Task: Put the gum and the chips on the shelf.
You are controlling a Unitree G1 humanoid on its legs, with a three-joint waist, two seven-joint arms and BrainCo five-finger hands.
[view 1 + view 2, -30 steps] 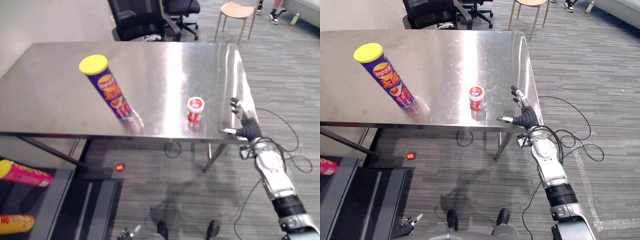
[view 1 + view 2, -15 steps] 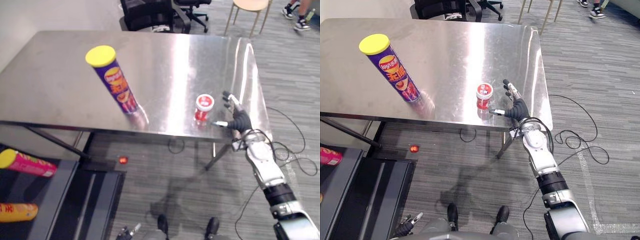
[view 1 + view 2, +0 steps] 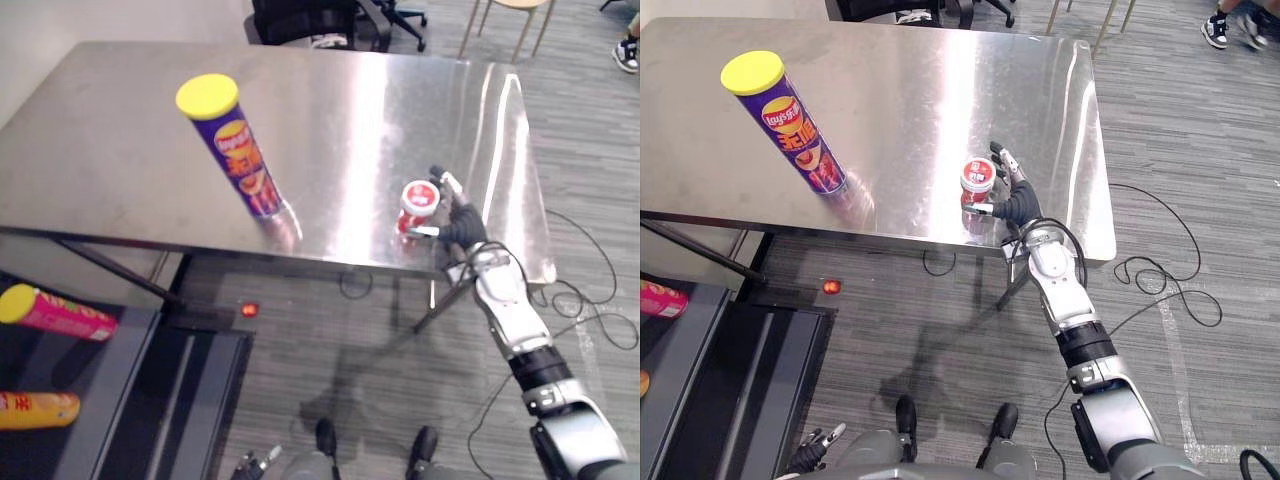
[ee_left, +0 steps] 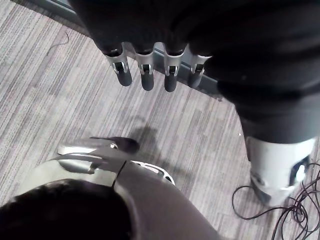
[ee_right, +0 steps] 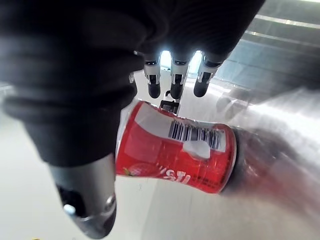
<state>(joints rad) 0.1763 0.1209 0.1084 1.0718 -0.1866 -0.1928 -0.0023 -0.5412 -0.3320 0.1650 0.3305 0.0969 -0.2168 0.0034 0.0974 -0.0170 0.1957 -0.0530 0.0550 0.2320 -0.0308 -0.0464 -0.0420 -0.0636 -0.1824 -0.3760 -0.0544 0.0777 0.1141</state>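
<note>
My right hand [image 3: 462, 228] is open, fingers [image 5: 154, 89] straight past the small red white-lidded plastic gum tub [image 3: 417, 200] on the shiny steel surface [image 3: 330, 110], thumb perhaps touching it.

Bright, even light from overhead. A broad white glare streak runs down the steel tabletop [image 3: 120, 130], a thinner one near its right edge. The chips can [image 3: 238, 155] leaves a pale reflection at its base; the floor [image 3: 340, 340] beneath lies dimmer

I see bare table [image 3: 340, 140] between the chips can [image 3: 240, 162] and the gum tub [image 3: 417, 203]. My right hand [image 3: 461, 224] crowds the tub's right side.
</note>
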